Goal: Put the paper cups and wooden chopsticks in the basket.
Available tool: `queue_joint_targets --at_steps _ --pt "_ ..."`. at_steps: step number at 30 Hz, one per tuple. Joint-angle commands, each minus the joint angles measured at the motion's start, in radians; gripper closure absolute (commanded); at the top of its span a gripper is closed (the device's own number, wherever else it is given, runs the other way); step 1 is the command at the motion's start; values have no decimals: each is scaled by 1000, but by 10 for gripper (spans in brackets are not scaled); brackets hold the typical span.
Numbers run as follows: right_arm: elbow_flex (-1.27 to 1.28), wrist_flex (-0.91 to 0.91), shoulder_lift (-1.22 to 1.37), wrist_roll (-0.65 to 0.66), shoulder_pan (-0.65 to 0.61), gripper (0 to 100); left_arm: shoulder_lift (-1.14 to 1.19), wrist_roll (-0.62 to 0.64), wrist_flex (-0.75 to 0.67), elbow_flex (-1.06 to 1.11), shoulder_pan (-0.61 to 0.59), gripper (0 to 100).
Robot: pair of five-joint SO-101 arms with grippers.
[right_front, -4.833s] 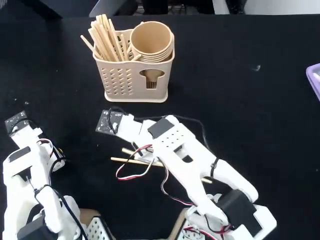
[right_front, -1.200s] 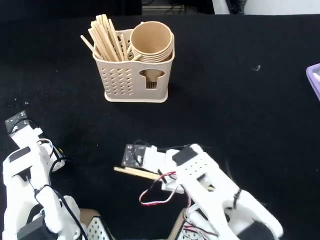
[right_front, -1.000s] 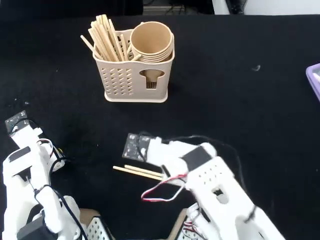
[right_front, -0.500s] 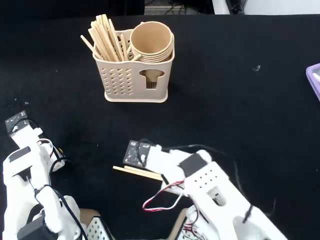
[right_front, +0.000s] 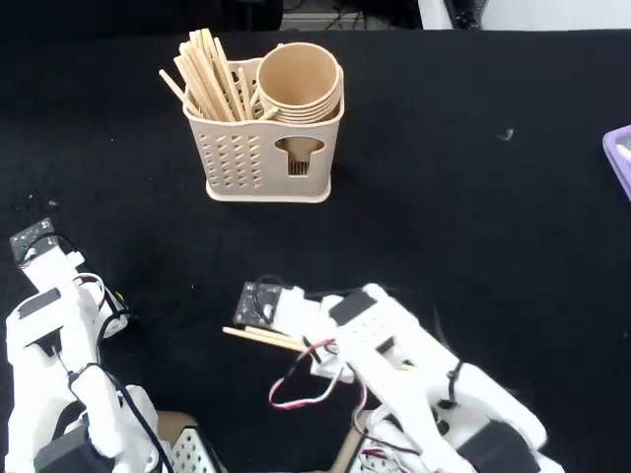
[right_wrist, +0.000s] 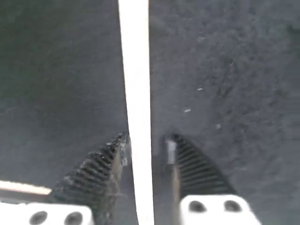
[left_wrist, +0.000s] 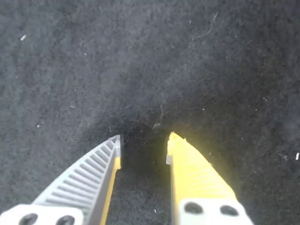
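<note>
Plainly, what remains for us is the pair of loose chopsticks (right_front: 258,337), lying side by side on the black table (right_front: 473,246) just in front of the right arm. They are well apart from the basket (right_front: 261,163), which already holds the paper cups (right_front: 299,79) and a sheaf of sticks (right_front: 207,69). We judge the pair light, stiff and thin, smooth enough to roll or swivel if pinched off-centre. So we would take one near its middle, across its width, where it balances. Because the two lie so close, a grip may catch both or nudge the neighbour away. The right gripper (right_wrist: 146,138) straddles one chopstick (right_wrist: 133,70) with its jaws narrowly apart. One jaw looks to touch the wood and the other stands just off it, so we do not count it as gripped yet. The left gripper (left_wrist: 143,138) hovers over bare table, its jaws a narrow gap apart with nothing between. Against the oldest frame, the right arm has drawn back toward its base and the pair lies nearer the robot. Over the last half second the wrist has edged slightly toward the left arm's side, while the left arm and the basket have not moved.
</note>
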Motion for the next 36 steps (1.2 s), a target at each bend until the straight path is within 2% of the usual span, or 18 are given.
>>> queue_joint_targets --at_steps 1,7,14,17,21,23,26,29,32,36 --pt "2 -28 36 0 -17 988 2 -5 -35 -5 2 836" --pt "-68 66 -30 -3 -15 988 2 -6 -35 -5 1 836" --pt "-389 367 -390 -9 46 988 2 -6 -35 -5 1 836" --pt "-530 361 -509 -58 71 988 2 -6 -37 -5 2 836" --pt "-630 95 -532 -295 86 988 2 -6 -37 -5 2 836" --pt "-644 -114 -515 -420 86 988 2 -6 -37 -5 2 836" --pt "-645 -440 -467 -543 84 988 2 -6 -37 -5 2 836" --pt "-665 -710 -374 -594 83 987 2 -6 -37 -5 2 836" --pt "-734 -899 -223 -595 83 987 2 -6 -37 -5 2 836" --pt "-924 -942 22 -597 83 987 2 -6 -37 -5 2 836"
